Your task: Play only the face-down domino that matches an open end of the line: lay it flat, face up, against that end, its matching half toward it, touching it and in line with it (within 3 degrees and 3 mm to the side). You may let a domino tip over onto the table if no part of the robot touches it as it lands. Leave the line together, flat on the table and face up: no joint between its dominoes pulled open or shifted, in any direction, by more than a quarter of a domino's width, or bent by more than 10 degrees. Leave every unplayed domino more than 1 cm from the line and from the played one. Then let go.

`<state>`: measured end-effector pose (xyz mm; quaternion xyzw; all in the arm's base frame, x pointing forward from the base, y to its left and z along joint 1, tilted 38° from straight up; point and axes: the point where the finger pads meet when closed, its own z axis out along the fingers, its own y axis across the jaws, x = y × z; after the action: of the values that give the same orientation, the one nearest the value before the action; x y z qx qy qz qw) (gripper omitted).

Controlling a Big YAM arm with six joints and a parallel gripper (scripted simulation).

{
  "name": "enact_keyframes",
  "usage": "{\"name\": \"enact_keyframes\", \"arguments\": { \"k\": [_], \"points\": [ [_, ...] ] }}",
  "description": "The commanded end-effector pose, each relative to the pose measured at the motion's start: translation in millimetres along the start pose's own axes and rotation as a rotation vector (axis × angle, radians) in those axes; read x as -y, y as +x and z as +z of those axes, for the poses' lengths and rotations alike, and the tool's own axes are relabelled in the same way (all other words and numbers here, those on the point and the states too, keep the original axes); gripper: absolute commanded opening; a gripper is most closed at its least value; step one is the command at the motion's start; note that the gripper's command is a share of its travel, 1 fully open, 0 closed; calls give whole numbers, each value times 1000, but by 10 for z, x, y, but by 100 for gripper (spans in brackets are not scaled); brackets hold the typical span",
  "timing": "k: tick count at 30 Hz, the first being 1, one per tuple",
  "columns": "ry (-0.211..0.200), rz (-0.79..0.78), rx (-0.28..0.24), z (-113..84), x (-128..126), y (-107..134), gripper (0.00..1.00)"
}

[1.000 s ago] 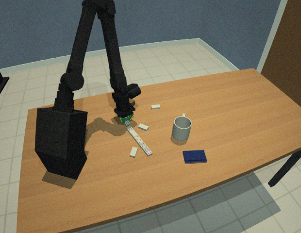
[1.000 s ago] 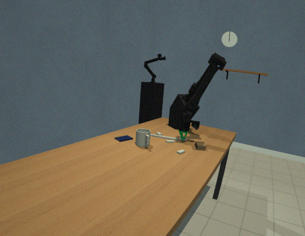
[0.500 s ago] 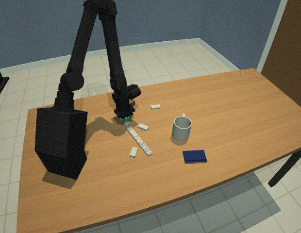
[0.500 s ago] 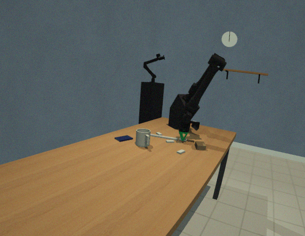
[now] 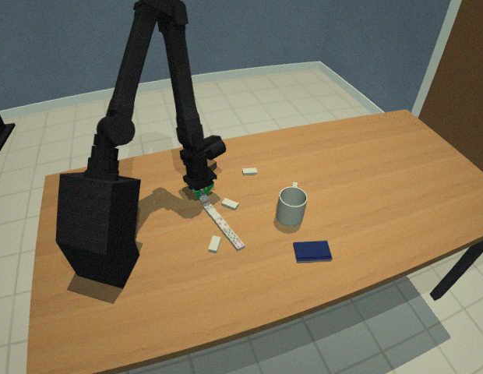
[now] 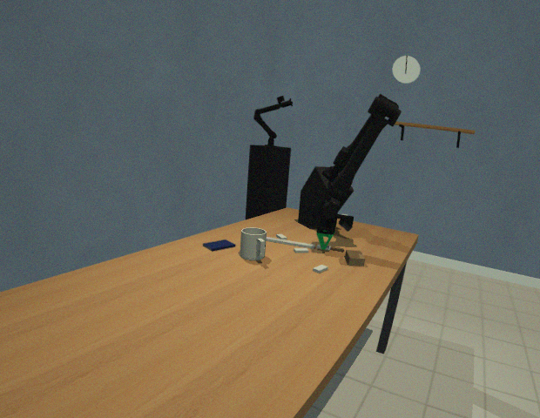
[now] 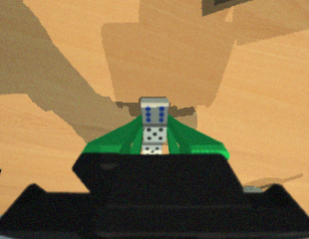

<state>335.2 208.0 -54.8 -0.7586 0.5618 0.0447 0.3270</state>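
Observation:
My gripper points down, its green fingers shut on a face-up domino. That domino has a blue six half facing away from the line and a black five half toward it. It is low at the far end of the line, whose end half has black dots. The two look roughly in line; whether they touch, and any small gap beneath, cannot be told. Face-down dominoes lie right of the line, left of it and farther back.
A grey mug stands right of the line. A dark blue book lies nearer the front edge. A brown block is behind the gripper, partly hidden in the top view.

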Motion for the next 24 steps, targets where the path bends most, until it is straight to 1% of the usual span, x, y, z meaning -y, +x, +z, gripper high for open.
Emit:
{"name": "enact_keyframes", "arguments": {
  "k": [1, 11, 12, 24],
  "points": [
    [0, 2, 1, 10, -12, -3, 23],
    [-1, 3, 2, 19, -22, -4, 23],
    [2, 0, 0, -6, 4, 1, 23],
    [-7, 1, 1, 25, -45, -2, 23]
  ]
}}
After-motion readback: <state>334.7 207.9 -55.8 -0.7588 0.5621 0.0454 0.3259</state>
